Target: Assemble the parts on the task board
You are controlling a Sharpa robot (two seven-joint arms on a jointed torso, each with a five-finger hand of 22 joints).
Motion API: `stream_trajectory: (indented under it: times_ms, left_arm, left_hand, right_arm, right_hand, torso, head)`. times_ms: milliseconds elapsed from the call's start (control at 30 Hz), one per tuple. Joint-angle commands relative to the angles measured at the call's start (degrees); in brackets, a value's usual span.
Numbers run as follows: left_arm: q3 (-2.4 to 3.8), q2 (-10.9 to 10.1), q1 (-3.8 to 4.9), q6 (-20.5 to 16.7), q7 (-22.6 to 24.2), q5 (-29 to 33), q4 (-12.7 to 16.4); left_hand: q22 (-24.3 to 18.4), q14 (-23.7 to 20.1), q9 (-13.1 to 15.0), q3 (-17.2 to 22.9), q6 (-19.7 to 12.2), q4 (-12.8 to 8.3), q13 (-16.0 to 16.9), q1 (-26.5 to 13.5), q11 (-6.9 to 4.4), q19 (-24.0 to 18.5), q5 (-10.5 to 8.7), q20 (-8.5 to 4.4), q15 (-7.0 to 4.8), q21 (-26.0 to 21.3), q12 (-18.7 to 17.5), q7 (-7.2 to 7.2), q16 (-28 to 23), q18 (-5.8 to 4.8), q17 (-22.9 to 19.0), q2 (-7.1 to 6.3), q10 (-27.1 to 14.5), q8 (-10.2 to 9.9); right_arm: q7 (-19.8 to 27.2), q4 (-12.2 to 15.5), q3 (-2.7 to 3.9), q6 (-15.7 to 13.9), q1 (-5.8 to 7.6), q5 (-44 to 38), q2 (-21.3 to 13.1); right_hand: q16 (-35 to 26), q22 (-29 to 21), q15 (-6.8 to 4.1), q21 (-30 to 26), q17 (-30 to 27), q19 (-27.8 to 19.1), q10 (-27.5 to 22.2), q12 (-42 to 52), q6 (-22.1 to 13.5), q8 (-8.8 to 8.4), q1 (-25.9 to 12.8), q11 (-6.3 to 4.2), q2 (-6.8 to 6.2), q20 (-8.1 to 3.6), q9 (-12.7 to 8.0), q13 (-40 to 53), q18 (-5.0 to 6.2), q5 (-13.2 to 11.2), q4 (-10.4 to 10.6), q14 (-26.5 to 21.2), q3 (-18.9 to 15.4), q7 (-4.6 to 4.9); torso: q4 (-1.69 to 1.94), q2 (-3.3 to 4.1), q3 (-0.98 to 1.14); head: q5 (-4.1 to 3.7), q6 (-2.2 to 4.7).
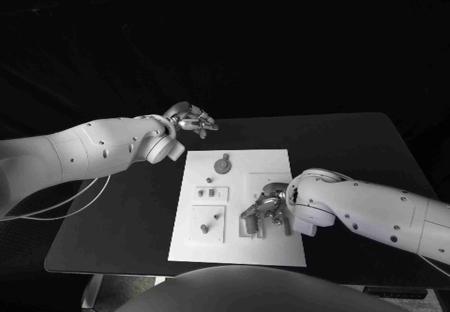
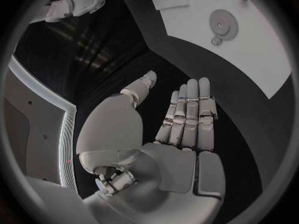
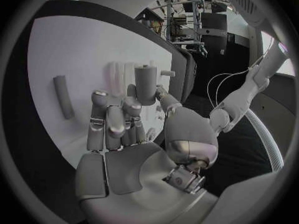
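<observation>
The white task board [image 1: 281, 162] lies in the middle of the black table. On it sit a grey gear [image 1: 222, 165], a small peg [image 1: 206, 179], a slotted block [image 1: 212, 192] and a square plate [image 1: 218, 211] with a peg [image 1: 205, 228] standing in it. My right hand [image 1: 267, 209] is low over the board's right half and pinches an upright grey cylinder [image 3: 146, 84] between thumb and fingers. A loose grey pin [image 3: 62, 97] lies on the board beside it. My left hand [image 1: 192, 120] hovers beyond the board's far left corner, its fingers [image 2: 187, 114] straight and holding nothing.
Bare black table surrounds the board on all sides. In the left wrist view the gear [image 2: 221, 21] and the board [image 2: 261, 64] lie ahead of the palm. A grey bar [image 1: 250, 227] lies on the board just under my right hand.
</observation>
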Motion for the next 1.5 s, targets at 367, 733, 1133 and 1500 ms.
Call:
stream_trajectory:
  times_ms: [367,733,1133,1500]
  left_arm:
    - [0.04,0.2,0.07,0.81,0.05,0.2,0.04]
    - [0.05,0.24,0.07,0.59,-0.52,-0.57,0.02]
    - [0.05,0.25,0.07,0.6,-0.68,-0.57,0.0]
    - [0.05,0.26,0.07,0.53,-0.81,-0.58,-0.03]
  left_hand:
    - [0.07,0.22,-0.08,0.03,-0.25,0.45,-0.06,-0.41,-0.12,0.34,0.08,-0.12,0.1,-0.22,-0.01,0.02,-0.18,0.69,0.09,-0.03,-0.44,0.37]
    - [0.07,0.22,-0.08,0.03,-0.25,0.46,-0.06,-0.41,-0.12,0.34,0.08,-0.12,0.1,-0.22,-0.01,0.02,-0.18,0.69,0.09,-0.02,-0.44,0.37]
    - [0.07,0.22,-0.08,0.03,-0.25,0.46,-0.06,-0.41,-0.12,0.34,0.08,-0.12,0.1,-0.22,-0.01,0.02,-0.18,0.69,0.09,-0.02,-0.44,0.37]
    - [0.07,0.22,-0.08,0.03,-0.25,0.46,-0.06,-0.41,-0.12,0.34,0.08,-0.12,0.1,-0.22,-0.01,0.02,-0.18,0.69,0.09,-0.02,-0.44,0.37]
  right_arm:
    - [0.13,-0.93,-0.02,1.72,-0.3,-0.73,1.02]
    - [0.09,-1.84,-0.02,2.65,-0.62,-0.81,1.63]
    - [-0.07,-2.08,-0.02,3.67,-0.88,-1.17,1.93]
    - [-0.06,-2.26,-0.02,3.61,-0.94,-2.47,2.1]
  right_hand:
    - [-0.32,0.86,-0.23,0.01,-0.13,-0.19,-0.37,0.16,0.27,-0.12,-0.61,-0.06,-0.02,0.32,0.01,0.02,1.16,0.2,-5.69,-0.13,6.13,0.13]
    - [-0.43,0.79,-0.18,-0.1,-0.56,-0.3,-0.55,0.06,0.07,-0.29,-2.37,0.06,-0.75,0.47,-0.07,-0.01,1.02,0.14,-4.46,-0.48,5.61,0.26]
    - [-0.43,0.79,-0.18,-0.1,-0.56,-0.3,-0.55,0.06,0.07,-0.29,-2.37,0.06,-0.75,0.47,-0.07,-0.01,1.02,0.14,-4.46,-0.48,5.61,0.26]
    - [-0.6,0.73,-0.17,-0.37,-1.31,-0.71,-1.1,-0.14,-0.32,-0.64,-4.29,0.21,-1.48,0.48,-0.22,0.0,1.16,0.25,-2.26,-1.3,6.1,0.34]
  torso:
    - [-0.01,0.0,-0.07]
    - [-0.04,0.02,-0.05]
    - [-0.02,0.02,-0.06]
    - [-0.02,0.04,-0.04]
  head:
    - [0.17,0.01]
    - [0.3,0.01]
    - [0.47,0.01]
    - [0.72,0.01]
